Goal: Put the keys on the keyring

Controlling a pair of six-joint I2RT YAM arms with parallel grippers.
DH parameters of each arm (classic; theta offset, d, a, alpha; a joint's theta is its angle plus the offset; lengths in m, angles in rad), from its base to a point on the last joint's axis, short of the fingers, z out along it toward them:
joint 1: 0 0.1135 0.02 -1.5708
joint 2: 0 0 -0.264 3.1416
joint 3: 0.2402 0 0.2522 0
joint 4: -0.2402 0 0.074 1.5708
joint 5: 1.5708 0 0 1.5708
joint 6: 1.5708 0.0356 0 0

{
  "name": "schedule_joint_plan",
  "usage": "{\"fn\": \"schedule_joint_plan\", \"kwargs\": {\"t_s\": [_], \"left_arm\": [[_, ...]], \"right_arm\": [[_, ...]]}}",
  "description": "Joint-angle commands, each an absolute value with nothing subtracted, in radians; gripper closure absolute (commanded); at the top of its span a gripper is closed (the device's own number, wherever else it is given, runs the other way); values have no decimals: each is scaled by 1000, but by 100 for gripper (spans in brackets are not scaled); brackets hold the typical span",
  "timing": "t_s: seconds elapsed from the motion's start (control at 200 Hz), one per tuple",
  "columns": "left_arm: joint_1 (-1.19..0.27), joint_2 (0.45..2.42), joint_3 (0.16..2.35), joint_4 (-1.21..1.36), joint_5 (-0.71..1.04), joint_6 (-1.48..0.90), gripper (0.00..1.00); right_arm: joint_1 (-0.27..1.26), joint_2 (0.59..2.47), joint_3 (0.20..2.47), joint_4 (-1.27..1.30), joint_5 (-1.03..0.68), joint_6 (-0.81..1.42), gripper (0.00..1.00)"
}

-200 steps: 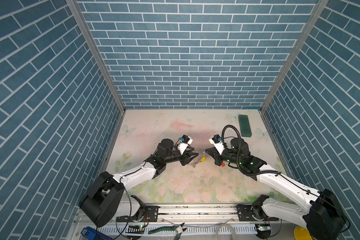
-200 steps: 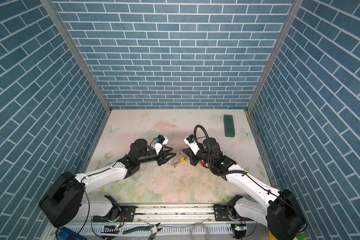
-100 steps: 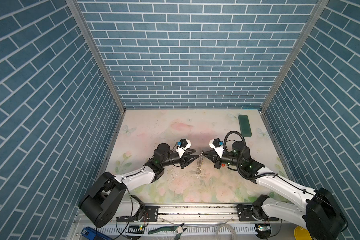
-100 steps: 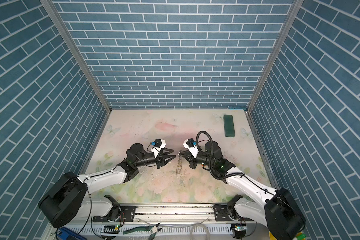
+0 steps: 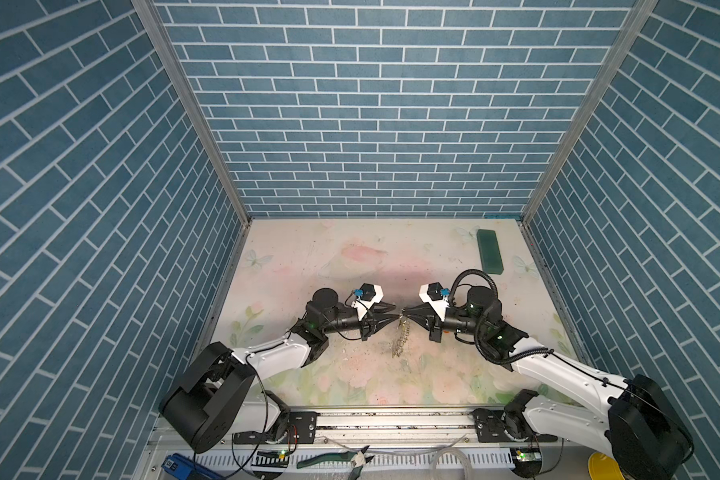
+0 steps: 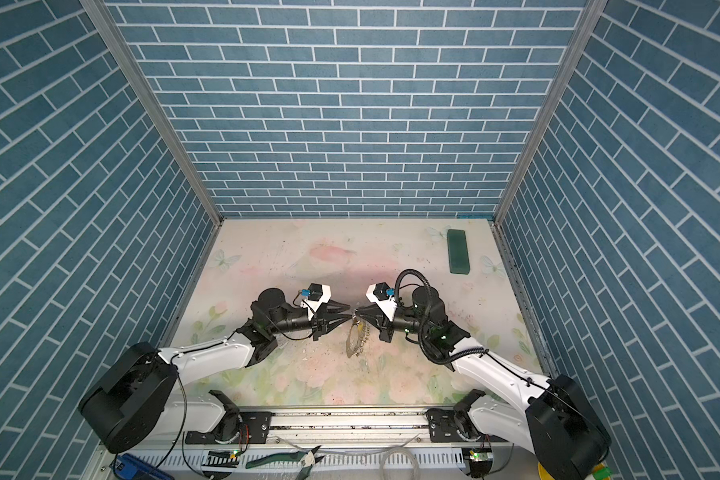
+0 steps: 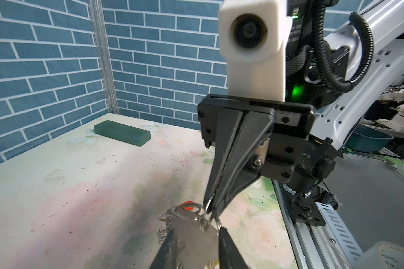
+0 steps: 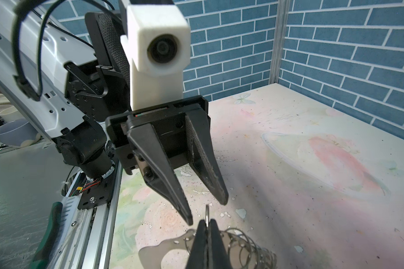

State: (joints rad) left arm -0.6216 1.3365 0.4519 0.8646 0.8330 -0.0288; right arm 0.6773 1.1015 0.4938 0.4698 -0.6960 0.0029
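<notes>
Left wrist view: right tool (image 7: 210, 208) clenching on 1 wire clip (image 7: 207, 221) of keyring (image 7: 189, 235), keyring hanging under it, over counter (image 7: 79, 186). Left tool (image 8: 206, 210) gaping, released, jaws flanking keyring.

Matt grey keyring (image 7: 193, 241) with shiny wire clips (image 8: 250, 249); green block (image 7: 121, 133) looks smooth, satiny.

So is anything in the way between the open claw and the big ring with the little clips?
Nothing visible is. The left gripper is open and straddles the top of the keyring, which the right gripper holds up by one wire clip.
</notes>
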Motion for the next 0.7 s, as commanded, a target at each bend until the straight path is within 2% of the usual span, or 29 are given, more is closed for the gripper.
{"fn": "schedule_joint_plan", "kwargs": {"t_s": [0.0,0.325,0.555,0.695], "left_arm": [[-626,1348,438,922,888,-8,70],[-626,1350,448,926,911,-14,79],[-626,1367,455,964,947,-47,80],[-626,1392,450,1015,971,-68,84]], "right_arm": [[674,1088,474,536,-741,-20,100],[675,1087,466,566,-797,-8,100],[675,1095,463,586,-825,4,100],[675,1103,465,598,-837,12,100]]}}
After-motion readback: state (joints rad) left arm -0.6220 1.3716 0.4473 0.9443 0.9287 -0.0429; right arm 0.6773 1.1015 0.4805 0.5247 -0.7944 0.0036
